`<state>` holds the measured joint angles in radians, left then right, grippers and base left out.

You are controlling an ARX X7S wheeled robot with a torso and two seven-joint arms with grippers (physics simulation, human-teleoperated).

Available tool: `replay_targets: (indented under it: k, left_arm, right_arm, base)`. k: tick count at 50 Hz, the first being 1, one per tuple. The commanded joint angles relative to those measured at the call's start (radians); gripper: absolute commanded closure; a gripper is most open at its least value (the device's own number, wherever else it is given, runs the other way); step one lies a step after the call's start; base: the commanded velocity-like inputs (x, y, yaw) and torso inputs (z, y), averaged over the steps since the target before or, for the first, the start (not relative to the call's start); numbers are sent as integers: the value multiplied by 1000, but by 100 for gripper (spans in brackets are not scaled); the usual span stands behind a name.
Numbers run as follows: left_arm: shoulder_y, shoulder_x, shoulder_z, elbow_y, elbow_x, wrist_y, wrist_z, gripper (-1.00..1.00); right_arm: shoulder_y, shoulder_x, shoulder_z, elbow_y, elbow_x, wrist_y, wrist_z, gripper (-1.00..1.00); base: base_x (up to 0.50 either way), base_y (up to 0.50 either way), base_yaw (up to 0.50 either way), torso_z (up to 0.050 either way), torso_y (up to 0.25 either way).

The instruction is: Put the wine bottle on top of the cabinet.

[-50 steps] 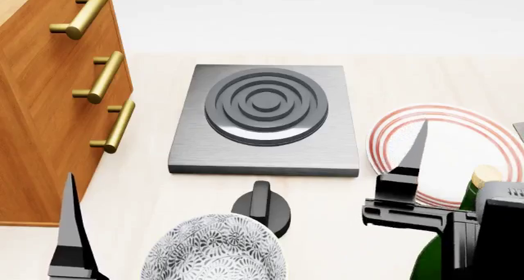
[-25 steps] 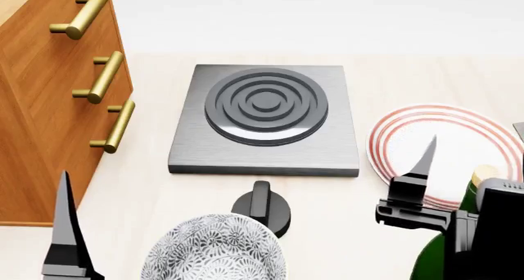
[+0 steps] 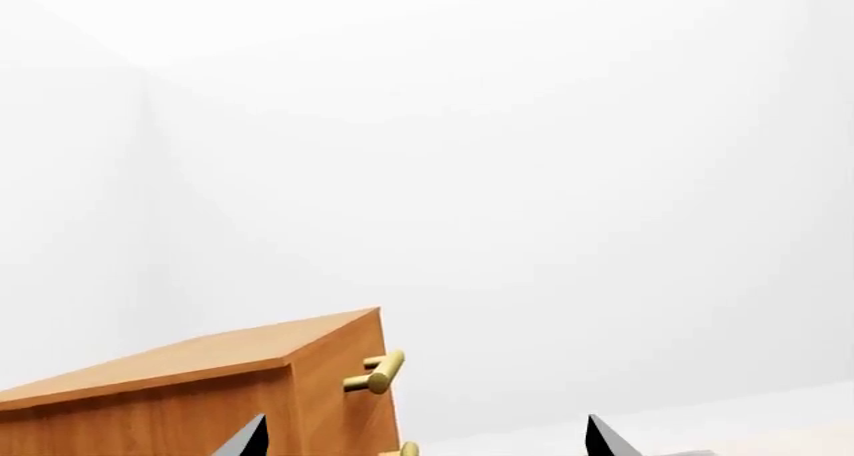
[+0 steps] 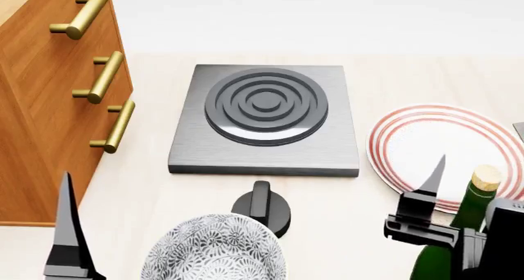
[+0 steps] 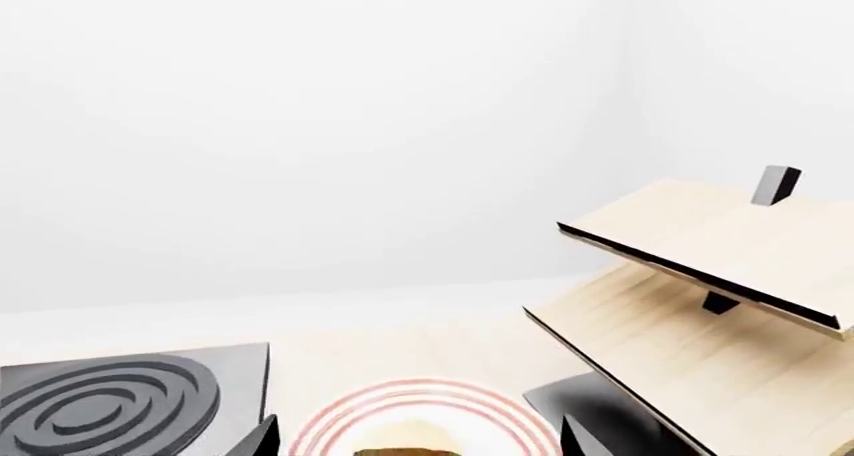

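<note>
The cabinet [image 4: 49, 102] stands left of the stove plate [image 4: 264, 117]. The wine bottle [image 4: 458, 228] stands upright right of the stove plate, between the spread fingers of the right gripper [image 5: 420, 438]. The left gripper [image 3: 420, 438] gapes, holding nothing.

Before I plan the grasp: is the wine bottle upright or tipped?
Upright: the wine bottle stands with its cork uppermost, neck rising beside the right gripper.

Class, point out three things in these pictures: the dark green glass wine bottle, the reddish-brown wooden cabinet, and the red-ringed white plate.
Dark green glass wine bottle [image 4: 474, 204], head view, on its neck below the cork.
Reddish-brown wooden cabinet [image 4: 41, 117], head view, on a drawer front.
Red-ringed white plate [image 4: 442, 139], head view, on its bare white centre.
</note>
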<state>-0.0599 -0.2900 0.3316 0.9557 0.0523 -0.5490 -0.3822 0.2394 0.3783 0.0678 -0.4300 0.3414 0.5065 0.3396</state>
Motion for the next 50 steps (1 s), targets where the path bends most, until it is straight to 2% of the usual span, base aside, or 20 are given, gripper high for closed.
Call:
replay_targets:
  k: [1,4,5,26,39,50]
  left_arm:
    - [9,15,-22,7,-21,41,41,-100]
    - [9,14,-23,6,-22,41,40,-100]
    - [8,14,-23,7,-23,40,40,-100]
    - [8,6,-16,12,-27,38,29,-100]
    - [4,3,-11,9,-30,37,24,-100]
    - [3,-2,-10,16,-34,29,21,-100]
  right_arm:
    - [5,-19,24,29,-20,-8,-6,-100]
    - [6,-20,23,33,-19,-11,-6,-100]
    - [6,-21,24,34,-18,-12,-6,100]
    - [5,-15,24,11,-10,-11,1,100]
    - [151,48,54,-208,83,207,44,100]
    - [308,77,28,-256,134,335,58,100]
  base:
    - [0,0,0,0,0]
    - [0,0,0,0,0]
    - [0,0,0,0,0]
    - [0,0,0,0,1]
    - [0,0,0,0,0]
    - [0,0,0,0,1]
